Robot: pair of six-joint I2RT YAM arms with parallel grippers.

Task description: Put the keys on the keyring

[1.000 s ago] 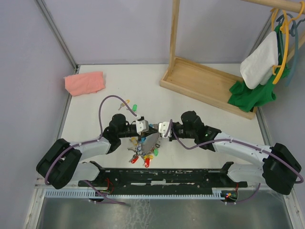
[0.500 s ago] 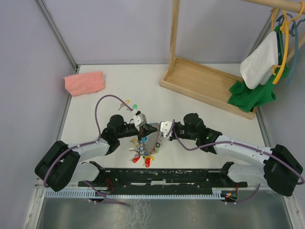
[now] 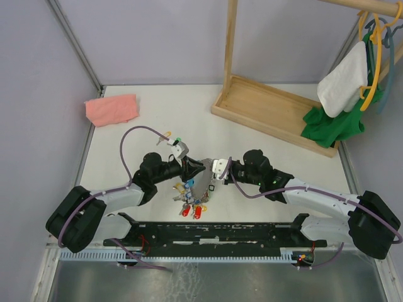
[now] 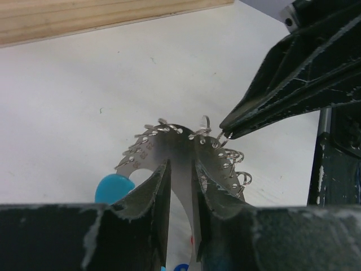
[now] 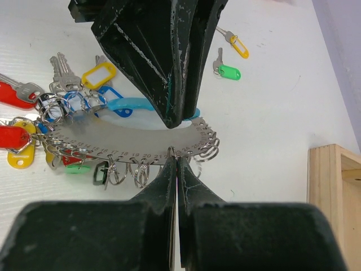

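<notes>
The keyring is a grey curved plate (image 5: 113,138) with numbered holes and small wire rings, carrying several coloured-head keys (image 3: 192,202) and a light-blue tag (image 5: 127,105). My left gripper (image 4: 180,165) is opening at the plate's inner edge; it also shows in the top view (image 3: 192,167). My right gripper (image 5: 176,157) is shut on a small wire ring at the plate's outer edge, and its tip shows in the left wrist view (image 4: 227,133). The yellow-head key (image 5: 238,46) and the green-head key (image 5: 228,71) lie loose on the table beyond the bunch, apart from both grippers.
A pink cloth (image 3: 111,109) lies at the far left. A wooden rack base (image 3: 277,113) stands at the far right, with white and green garments (image 3: 340,100) on hangers. The black arm mount (image 3: 208,233) runs along the near edge.
My left wrist has swung toward the far side and turned while letting go of the plate. The hanging keys have shifted slightly to the right. The right gripper has hardly moved.
</notes>
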